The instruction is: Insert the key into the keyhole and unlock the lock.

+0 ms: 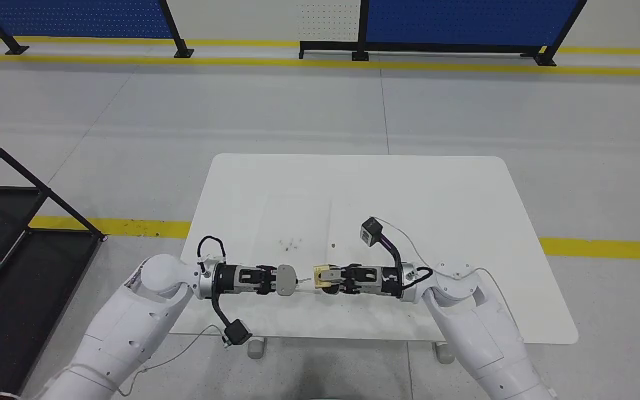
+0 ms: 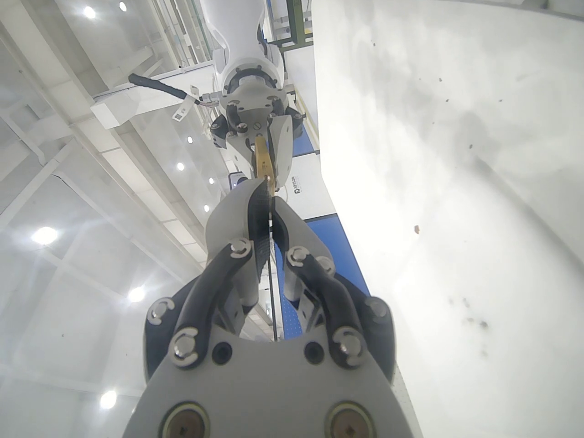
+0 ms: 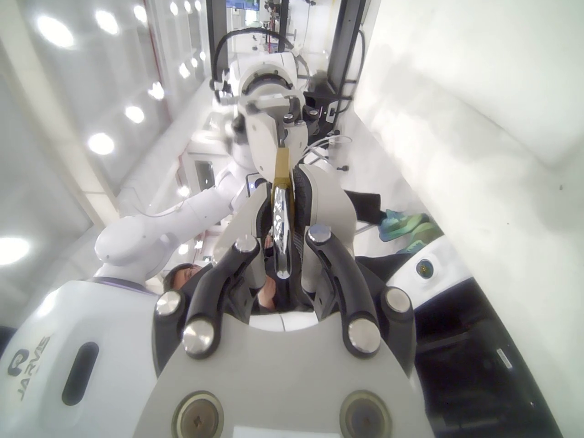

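Observation:
Both arms meet end to end above the white table's (image 1: 420, 200) front part. My right gripper (image 1: 332, 278) is shut on a brass padlock (image 1: 323, 277); in the right wrist view its silver shackle (image 3: 279, 230) lies between the fingers (image 3: 321, 198) and the brass body (image 3: 282, 168) sticks out ahead. My left gripper (image 1: 286, 281) is shut on a thin key (image 2: 270, 214), seen edge-on. The key's tip touches the padlock's end (image 2: 264, 164); how far it sits inside is hidden.
A small cluster of dark marks and a dark speck (image 1: 333, 243) lie on the table behind the grippers. The table's front edge is just below both arms. A black rack (image 1: 30, 250) stands off the table's left side.

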Controlling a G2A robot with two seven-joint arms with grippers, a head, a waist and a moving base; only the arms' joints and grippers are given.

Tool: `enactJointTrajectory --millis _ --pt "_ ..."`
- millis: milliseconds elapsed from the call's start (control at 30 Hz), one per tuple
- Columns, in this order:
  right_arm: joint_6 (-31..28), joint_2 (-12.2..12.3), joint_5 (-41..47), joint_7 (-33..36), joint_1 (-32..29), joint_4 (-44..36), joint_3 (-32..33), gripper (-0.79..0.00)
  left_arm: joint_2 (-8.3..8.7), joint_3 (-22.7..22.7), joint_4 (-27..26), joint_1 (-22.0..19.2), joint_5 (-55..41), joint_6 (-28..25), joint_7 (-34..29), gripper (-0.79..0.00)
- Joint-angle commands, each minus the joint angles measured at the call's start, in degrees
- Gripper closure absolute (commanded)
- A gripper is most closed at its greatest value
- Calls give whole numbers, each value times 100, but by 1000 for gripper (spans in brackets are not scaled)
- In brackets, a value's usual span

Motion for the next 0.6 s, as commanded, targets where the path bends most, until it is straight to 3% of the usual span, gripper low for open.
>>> enactJointTrajectory --millis 0,567 --pt "-28 7 27 21 7 8 -13 0 -1 18 32 -18 -43 4 30 0" --pt "-184 58 220 28 60 60 -118 0 -5 139 149 -116 -360 72 288 0"
